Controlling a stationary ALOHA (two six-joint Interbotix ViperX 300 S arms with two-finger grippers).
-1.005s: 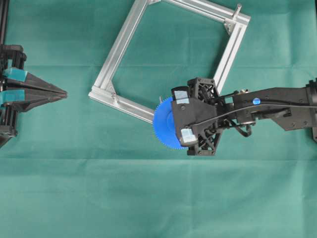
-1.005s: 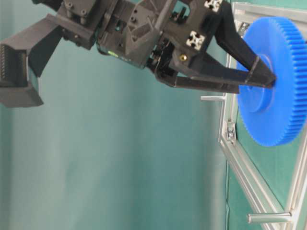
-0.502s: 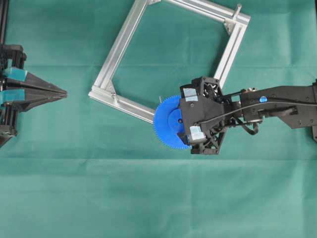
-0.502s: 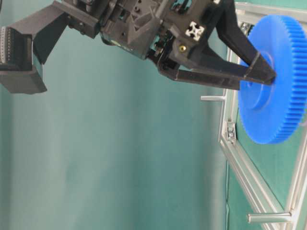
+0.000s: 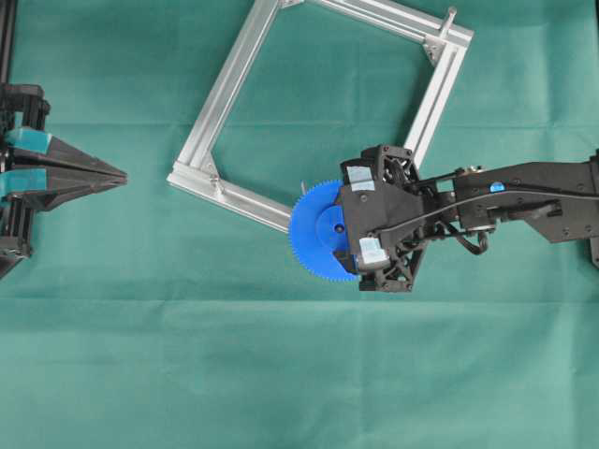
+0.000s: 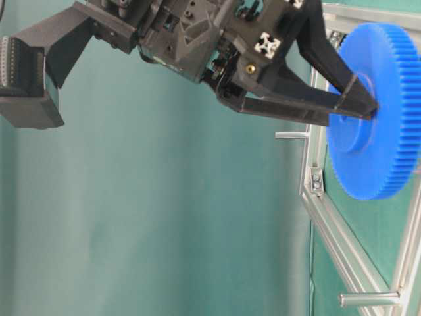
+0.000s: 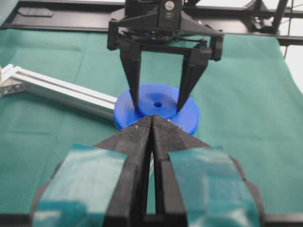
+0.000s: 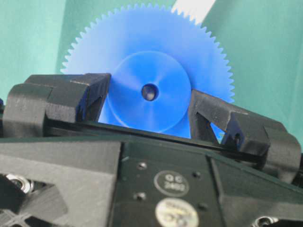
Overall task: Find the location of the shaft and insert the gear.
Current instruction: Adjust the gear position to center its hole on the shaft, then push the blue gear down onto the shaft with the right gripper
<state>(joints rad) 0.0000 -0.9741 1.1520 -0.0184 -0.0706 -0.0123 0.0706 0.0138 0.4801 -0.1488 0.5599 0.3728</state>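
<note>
My right gripper (image 5: 348, 230) is shut on the raised hub of the blue gear (image 5: 316, 234), one finger on each side. It holds the gear face-up, low over the green cloth at the frame's near corner. The gear's centre hole (image 8: 149, 91) shows between the fingers (image 8: 90, 94). The shaft (image 5: 302, 185), a thin silvery pin, stands just outside the gear's far-left rim. From table level the shaft (image 6: 291, 135) sticks out beside the gear (image 6: 381, 151). My left gripper (image 5: 122, 175) is shut and empty at the far left, pointing at the gear (image 7: 187, 118).
A square aluminium frame (image 5: 225, 89) lies tilted on the cloth behind the gear. A thicker grey peg (image 5: 449, 17) stands at its far right corner, and a peg (image 6: 368, 299) also shows from table level. Green cloth covers the table.
My right wrist has turned and shifted slightly right with the gear over the first half second, then stayed nearly still. The left arm has not moved.
</note>
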